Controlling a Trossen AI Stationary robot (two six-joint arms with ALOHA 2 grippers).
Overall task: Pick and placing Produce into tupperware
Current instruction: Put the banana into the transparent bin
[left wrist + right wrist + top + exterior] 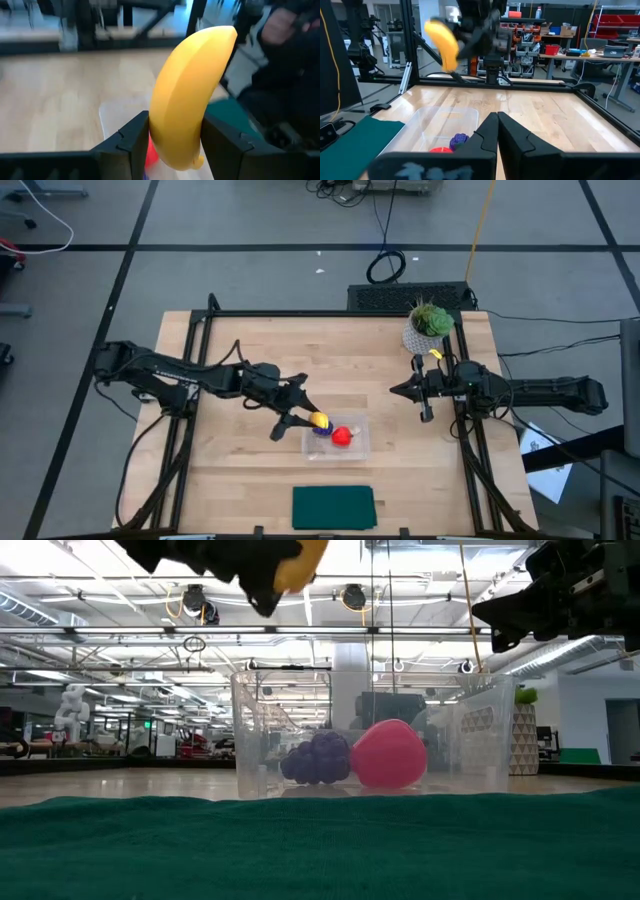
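My left gripper (312, 420) is shut on the yellow banana (192, 95) and hovers over the left end of the clear tupperware (358, 445). In the low view the banana (300, 565) hangs well above the tupperware (460, 740). The purple grape cluster (318, 760) and the red strawberry (388, 755) lie side by side on the container's floor. My right gripper (398, 390) is shut and idle over the table right of the container, near the right edge. Its wrist view shows the banana (445, 45) and the tupperware (445, 122) ahead of it. My left gripper pinches the banana between its two fingers (134, 142), which lie across it near one end (175, 150). The fingers come from the table's left, slanting down. The banana is lifted clear, tilted, its long free part reaching past the fingertips over the container.
A flat dark green rectangle (333, 507) lies at the near edge, in front of the container. A green potted plant in a white pot (428, 326) stands at the far right corner. Bare wood shows left of and beyond the container. A black frame rims the table.
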